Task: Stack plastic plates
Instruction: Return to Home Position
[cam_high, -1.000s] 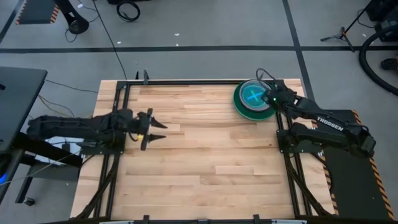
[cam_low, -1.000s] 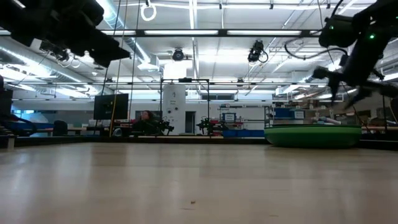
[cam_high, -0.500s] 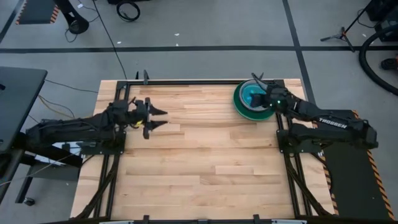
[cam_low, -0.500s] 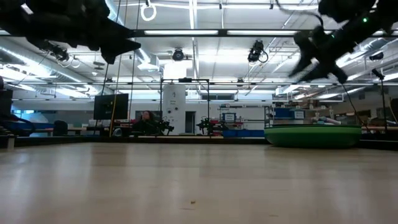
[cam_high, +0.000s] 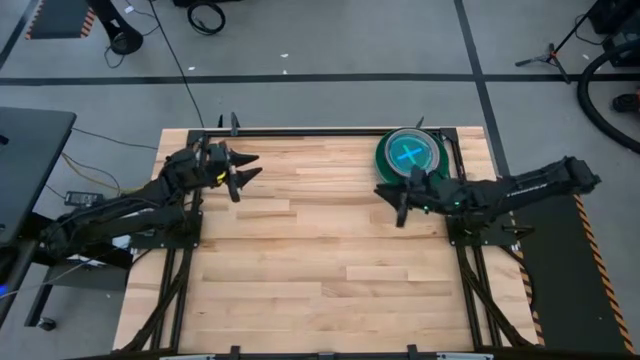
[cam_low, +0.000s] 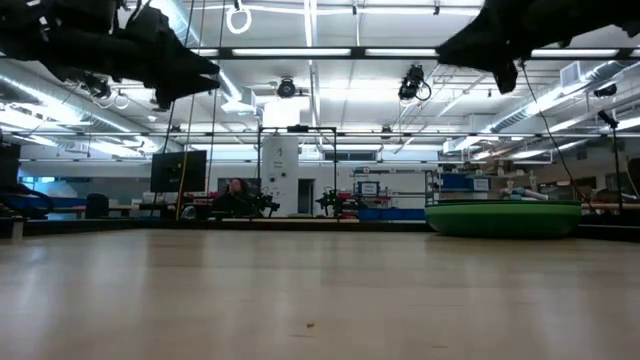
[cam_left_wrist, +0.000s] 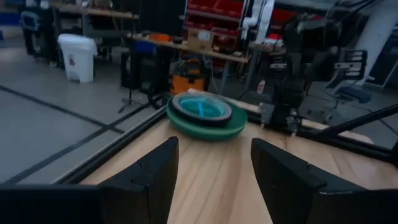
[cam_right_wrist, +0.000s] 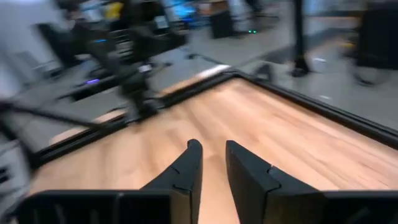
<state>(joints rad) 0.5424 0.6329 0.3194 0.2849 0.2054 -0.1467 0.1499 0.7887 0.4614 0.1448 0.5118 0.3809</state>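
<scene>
The plastic plates form one stack (cam_high: 410, 155) at the table's far right corner. A large dark green plate is at the bottom, with a dark grey one and a translucent blue-green one on top. The bottom plate rests flat on the wood, as the low view's stack (cam_low: 503, 218) and the left wrist view's stack (cam_left_wrist: 205, 115) also show. My left gripper (cam_high: 256, 165) hovers open near the far left corner, pointing toward the stack. My right gripper (cam_high: 387, 205) hovers nearly closed just near-left of the stack, pointing toward the table's left. Both hang high above the table in the low view.
A black metal frame (cam_high: 300, 131) runs along the table's far edge and down both sides. Bare wood (cam_high: 320, 260) fills the middle and near part of the table. The right arm's base (cam_left_wrist: 292, 68) stands just beyond the stack in the left wrist view.
My right gripper has come off the top of the stack, swung toward the near edge and the table's left, and turned to point left. My left gripper has moved toward the far edge and risen, turning toward the stack. The stack has stayed put.
</scene>
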